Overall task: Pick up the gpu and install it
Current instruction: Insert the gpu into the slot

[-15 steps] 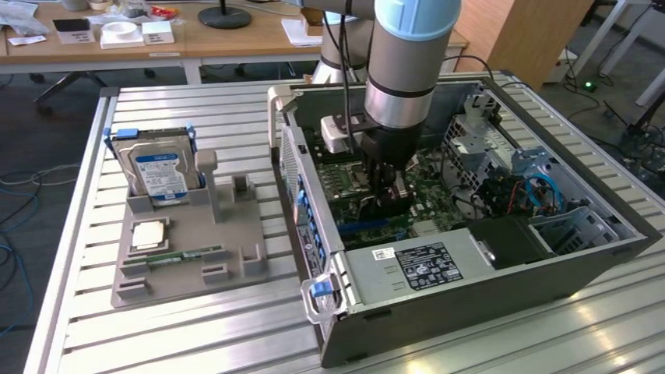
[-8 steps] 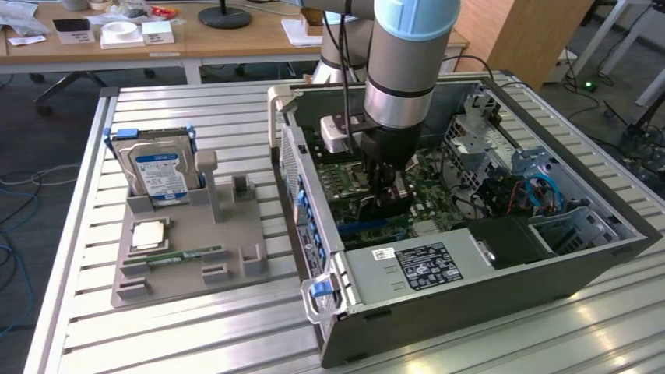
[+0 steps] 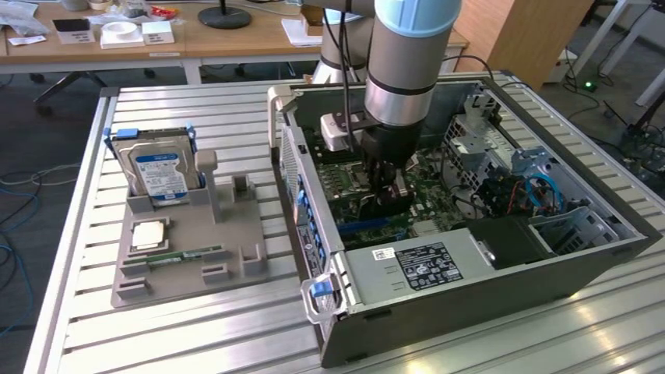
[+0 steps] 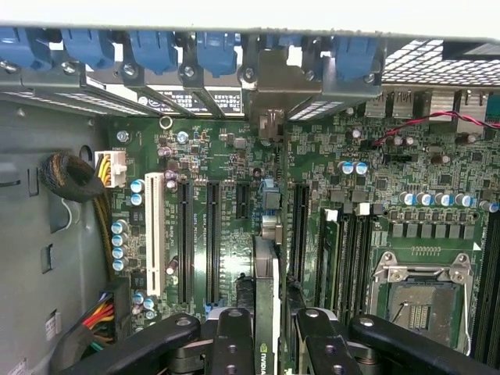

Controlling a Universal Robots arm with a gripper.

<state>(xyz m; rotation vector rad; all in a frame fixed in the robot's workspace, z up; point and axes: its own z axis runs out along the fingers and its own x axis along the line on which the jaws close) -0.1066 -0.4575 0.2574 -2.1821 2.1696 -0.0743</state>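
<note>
Two fingers clamped on the gpu, held edge-down to meet the motherboard slots. Gripper lowered inside the open computer case

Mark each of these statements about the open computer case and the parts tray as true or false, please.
1. The fingers hold the gpu edge-on above the motherboard. True.
2. The hard drive lies flat inside the computer case. False: it stands upright in the grey tray outside the case.
3. The CPU socket is empty. True.
4. The gpu rests in the tray. False: it is between the fingers, inside the case.
</note>
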